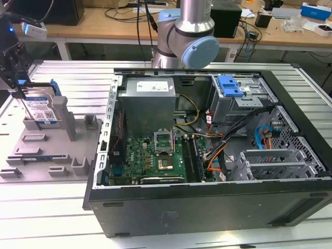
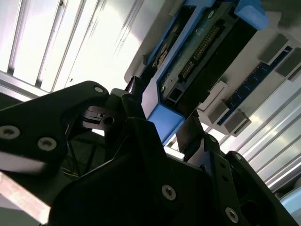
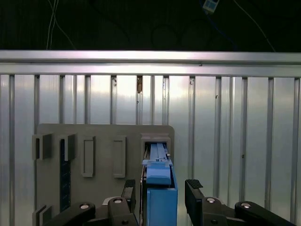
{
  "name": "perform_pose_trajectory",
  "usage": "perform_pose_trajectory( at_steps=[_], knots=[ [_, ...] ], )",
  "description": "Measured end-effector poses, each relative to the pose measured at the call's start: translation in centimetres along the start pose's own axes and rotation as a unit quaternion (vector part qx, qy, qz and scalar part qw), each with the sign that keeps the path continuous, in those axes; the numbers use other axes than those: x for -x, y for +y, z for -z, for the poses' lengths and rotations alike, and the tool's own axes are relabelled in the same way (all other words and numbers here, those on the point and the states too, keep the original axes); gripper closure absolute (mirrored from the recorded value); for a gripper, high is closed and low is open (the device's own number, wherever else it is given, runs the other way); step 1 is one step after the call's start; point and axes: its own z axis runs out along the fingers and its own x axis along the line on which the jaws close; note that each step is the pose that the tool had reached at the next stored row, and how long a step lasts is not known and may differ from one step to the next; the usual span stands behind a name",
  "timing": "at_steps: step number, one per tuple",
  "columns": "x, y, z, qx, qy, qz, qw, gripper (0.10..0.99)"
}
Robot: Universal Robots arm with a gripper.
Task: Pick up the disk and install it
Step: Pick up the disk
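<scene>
The disk (image 1: 42, 109) stands on edge in a slot of the grey holder plate (image 1: 52, 150), at the exterior view's left. It is silver with a white and blue label and a blue carrier frame. My gripper (image 1: 19, 93) hangs over its top edge. In the first wrist view the disk's blue frame (image 3: 160, 197) sits between the two black fingers (image 3: 193, 188), with a narrow gap on each side. The second wrist view shows the disk (image 2: 197, 52) from its connector end, the gripper (image 2: 162, 110) open and straddling the blue frame.
An open computer case (image 1: 207, 207) lies at the exterior view's right, with a grey power supply (image 1: 148, 104), a motherboard and a drive bay with a blue latch (image 1: 230, 85). The arm's base (image 1: 187, 36) stands behind it. The holder plate holds a blue memory stick (image 3: 65, 174).
</scene>
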Motion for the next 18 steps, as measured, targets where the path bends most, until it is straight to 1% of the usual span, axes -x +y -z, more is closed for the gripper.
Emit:
perform_pose_trajectory(
  at_steps=[2, 3, 8, 13, 18],
  knots=[
    [0.00, 0.00, -0.07, 0.0000, -0.0003, 0.000, 1.0000, 0.561],
    [-0.01, 0.00, -0.10, 0.0000, -0.0004, 0.000, 1.0000, 0.631],
    [-0.07, 0.01, -0.18, -0.0001, -0.0006, 0.000, 1.0000, 0.631],
    [-0.33, 0.02, -0.18, 0.0000, -0.0006, 0.000, 1.0000, 0.631],
    [-0.34, 0.02, -0.18, 0.0000, -0.0006, 0.000, 1.0000, 0.631]
  ],
)
